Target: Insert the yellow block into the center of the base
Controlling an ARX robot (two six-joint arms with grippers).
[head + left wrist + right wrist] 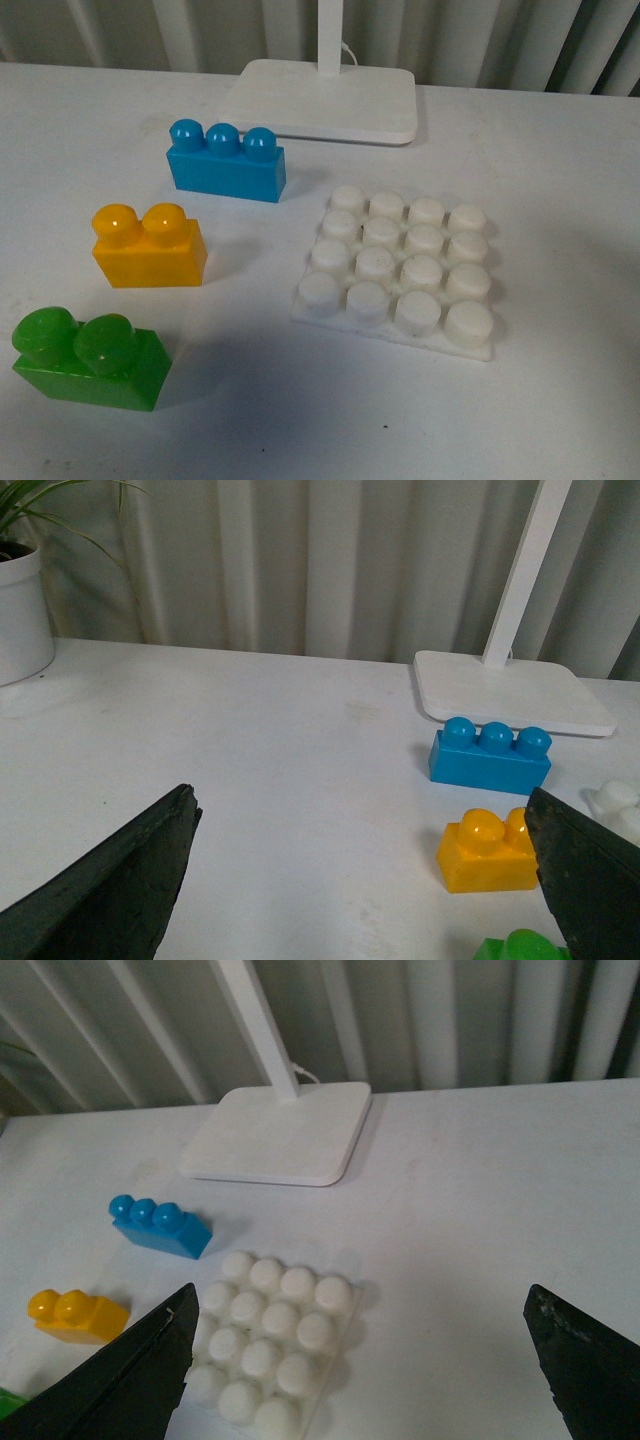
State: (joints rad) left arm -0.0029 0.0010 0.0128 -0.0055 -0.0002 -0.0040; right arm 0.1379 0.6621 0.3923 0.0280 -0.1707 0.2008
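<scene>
1. Yellow block (150,250): loose on the table (560,180), left of the base (385,268), apart from it; not inserted.
2. Left gripper (360,815), right gripper (358,1305): both spread wide, empty.
3. Yours to do: grasp, carry, seat at centre.

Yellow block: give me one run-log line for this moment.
yellow block: on table, ungripped | base: studs bare | left gripper: open | right gripper: open

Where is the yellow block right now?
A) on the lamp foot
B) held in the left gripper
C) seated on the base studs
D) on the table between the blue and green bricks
D: the yellow block rests on the table between the blue brick and the green brick, clear of the base.
</scene>
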